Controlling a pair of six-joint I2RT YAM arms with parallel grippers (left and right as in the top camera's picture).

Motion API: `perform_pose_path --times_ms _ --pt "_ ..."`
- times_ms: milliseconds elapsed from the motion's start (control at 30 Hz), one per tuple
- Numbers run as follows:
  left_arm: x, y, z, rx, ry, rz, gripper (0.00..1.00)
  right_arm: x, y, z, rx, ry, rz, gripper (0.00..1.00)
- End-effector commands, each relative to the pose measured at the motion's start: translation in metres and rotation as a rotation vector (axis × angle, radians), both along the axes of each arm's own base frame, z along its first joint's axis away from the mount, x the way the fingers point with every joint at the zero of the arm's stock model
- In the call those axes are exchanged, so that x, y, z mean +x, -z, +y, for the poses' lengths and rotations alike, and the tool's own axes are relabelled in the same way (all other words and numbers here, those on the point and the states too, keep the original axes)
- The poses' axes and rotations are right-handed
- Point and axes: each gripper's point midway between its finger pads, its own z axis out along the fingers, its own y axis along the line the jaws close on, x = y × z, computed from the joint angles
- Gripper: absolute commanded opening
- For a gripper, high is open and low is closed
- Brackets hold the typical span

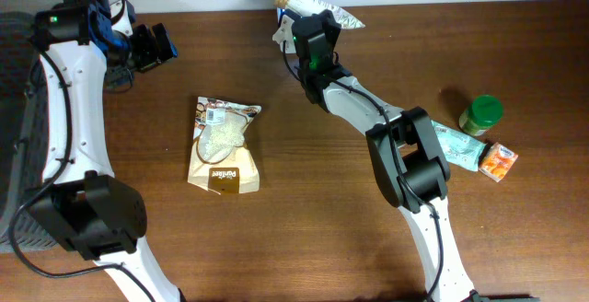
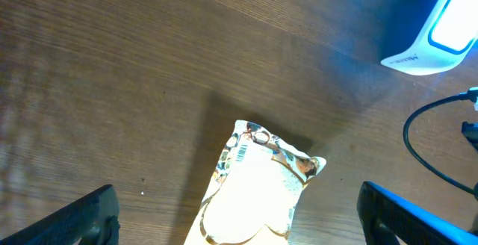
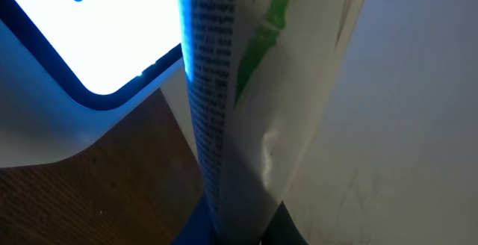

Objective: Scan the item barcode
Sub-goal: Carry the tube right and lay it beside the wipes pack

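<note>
My right gripper (image 1: 311, 18) is at the table's far edge, shut on a white and green pouch (image 1: 324, 9) with black print. In the right wrist view the pouch (image 3: 246, 88) stands edge-on out of the shut gripper (image 3: 243, 234), right beside the scanner's lit window (image 3: 97, 36). The white scanner (image 2: 437, 32) glows blue at the back. My left gripper (image 2: 246, 226) hangs open above a brown and white rice bag (image 2: 258, 193), whose small barcode label faces up. From overhead the left gripper (image 1: 152, 49) is at the far left, apart from the bag (image 1: 224, 145).
A green-lidded jar (image 1: 481, 114), a teal packet (image 1: 457, 145) and an orange carton (image 1: 499, 161) lie at the right. My right arm's black cable (image 2: 426, 148) curls in the air near the scanner.
</note>
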Motion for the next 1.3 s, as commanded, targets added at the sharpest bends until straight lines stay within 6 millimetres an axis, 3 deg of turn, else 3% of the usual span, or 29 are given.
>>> perform_pose_path --times_ms 0,100,233,367,533,667,800,900,933,1133,1267 --pt "0.000 0.002 0.001 0.001 0.002 0.005 0.99 0.002 -0.027 -0.001 0.025 0.031 -0.062 0.04" --pt "0.000 0.002 0.001 0.001 0.002 0.005 0.99 0.001 -0.038 0.000 0.041 0.032 -0.076 0.04" --pt "0.000 0.002 0.001 0.001 0.002 0.005 0.99 -0.009 -0.081 0.000 0.233 0.054 -0.130 0.04" --pt "0.000 0.002 0.001 0.001 0.002 0.005 0.99 -0.031 -0.120 0.002 0.358 0.024 -0.074 0.04" --pt "0.000 0.002 0.001 0.001 0.002 0.005 0.99 -0.080 -0.163 0.007 0.640 -0.008 0.053 0.04" --pt "0.000 0.002 0.001 0.001 0.002 0.005 0.99 -0.128 -0.181 -0.002 0.993 0.096 0.183 0.04" --pt "0.000 0.002 0.001 0.001 0.002 0.005 0.99 -0.174 -0.166 -0.018 1.195 0.217 0.416 0.04" --pt "0.000 0.002 0.001 0.001 0.002 0.005 0.99 -0.200 -0.138 -0.037 1.223 0.325 0.599 0.04" --pt "0.000 0.002 0.001 0.001 0.002 0.005 0.99 -0.211 -0.121 -0.055 1.239 0.450 0.644 0.04" --pt "0.000 0.002 0.001 0.001 0.002 0.005 0.99 -0.240 -0.055 -0.107 1.214 0.763 0.760 0.04" --pt "0.000 0.002 0.001 0.001 0.002 0.005 0.99 -0.251 -0.009 -0.135 1.193 0.883 0.790 0.04"
